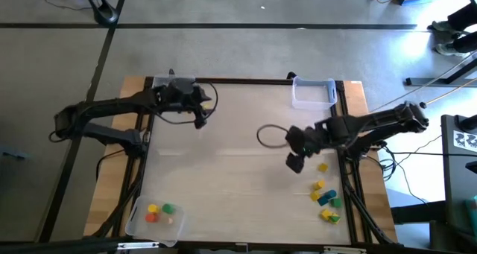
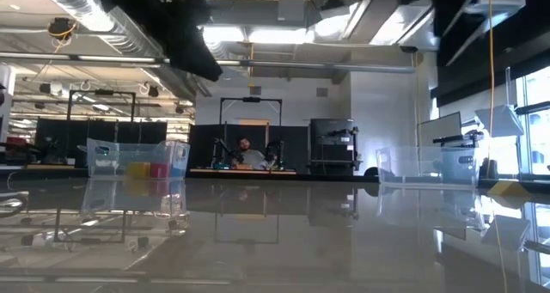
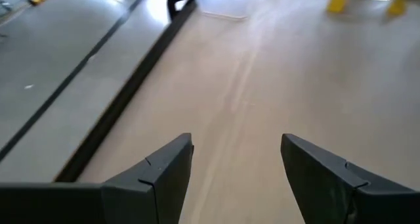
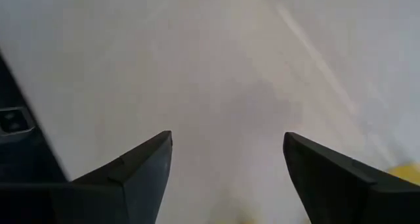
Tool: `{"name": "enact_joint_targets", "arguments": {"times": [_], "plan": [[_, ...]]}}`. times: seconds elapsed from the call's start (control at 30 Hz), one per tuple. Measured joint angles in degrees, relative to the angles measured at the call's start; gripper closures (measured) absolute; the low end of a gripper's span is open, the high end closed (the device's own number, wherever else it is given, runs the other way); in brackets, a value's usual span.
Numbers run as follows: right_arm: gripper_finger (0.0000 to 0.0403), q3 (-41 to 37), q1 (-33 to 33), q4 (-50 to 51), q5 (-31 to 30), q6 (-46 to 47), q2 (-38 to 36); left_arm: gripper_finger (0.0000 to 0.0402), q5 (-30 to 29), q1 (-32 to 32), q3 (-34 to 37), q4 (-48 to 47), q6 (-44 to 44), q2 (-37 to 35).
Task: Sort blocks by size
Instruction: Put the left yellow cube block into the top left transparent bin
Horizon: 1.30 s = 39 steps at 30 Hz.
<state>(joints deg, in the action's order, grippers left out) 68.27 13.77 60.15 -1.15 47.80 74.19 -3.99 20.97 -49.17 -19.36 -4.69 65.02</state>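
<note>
Wooden desk, pale top, two dark arms over it. Left hand hangs near the far-left part of the desk, fingers spread wide, nothing between them (left wrist view shows bare desk in the gap). Right hand sits right of the desk's middle, fingers also wide apart and empty, bare desk under them.

Blocks in three places. Loose group lies near the near-right corner: a yellow block on its own, just beside the right hand but apart from it, then closer to the near edge a cluster of yellow, blue and green ones, packed too tight to count exactly. Second lot sits inside a clear tray at the near-left corner: yellow, green and red/orange blocks touching or nearly so (sizes not readable from above).

Another clear tray stands at the far edge, toward the far-right corner; it is empty. A third tray by the far-left corner is mostly hidden under the left arm.

Low view: a clear tray with yellow and red blocks inside, another clear tray on the other side, a person seated far back in the room.
</note>
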Motion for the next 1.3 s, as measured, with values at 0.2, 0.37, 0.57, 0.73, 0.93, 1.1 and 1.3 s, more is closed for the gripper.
{"name": "enact_joint_targets", "arguments": {"times": [0.2, 0.37, 0.57, 0.73, 0.93, 1.1, 1.3], "plan": [[0.0112, 0.00, 9.41, -0.01, -0.04, 13.47, 0.00, 0.0180, 0.02, -5.83, 0.01, 2.14, 2.95, 1.38], [0.0112, -0.26, 17.82, -0.40, -0.14, 24.48, 1.44, 0.0180, 0.02, -10.37, 0.02, 2.63, 5.80, 2.82], [0.0112, -2.14, 27.01, -0.86, 4.75, 35.33, 6.40, 0.0180, -1.06, -15.22, 0.04, 4.76, 8.66, 5.15], [0.0112, -2.82, 31.45, -1.86, 8.43, 39.29, 10.75, 0.0180, -1.29, -18.28, 0.04, 7.60, 10.17, 6.02], [0.0112, -3.58, 33.55, -2.30, 11.65, 40.99, 15.73, 0.0180, -1.34, -20.93, 0.06, 10.14, 10.79, 6.02], [0.0112, -3.58, 35.12, -4.20, 14.78, 43.56, 19.98, 0.0180, -1.74, -22.44, 0.04, 10.27, 11.00, 6.00], [0.0112, -3.58, 35.40, -3.74, 17.55, 45.23, 24.92, 0.0180, -2.85, -22.88, 0.06, 11.46, 10.49, 6.00]]}}
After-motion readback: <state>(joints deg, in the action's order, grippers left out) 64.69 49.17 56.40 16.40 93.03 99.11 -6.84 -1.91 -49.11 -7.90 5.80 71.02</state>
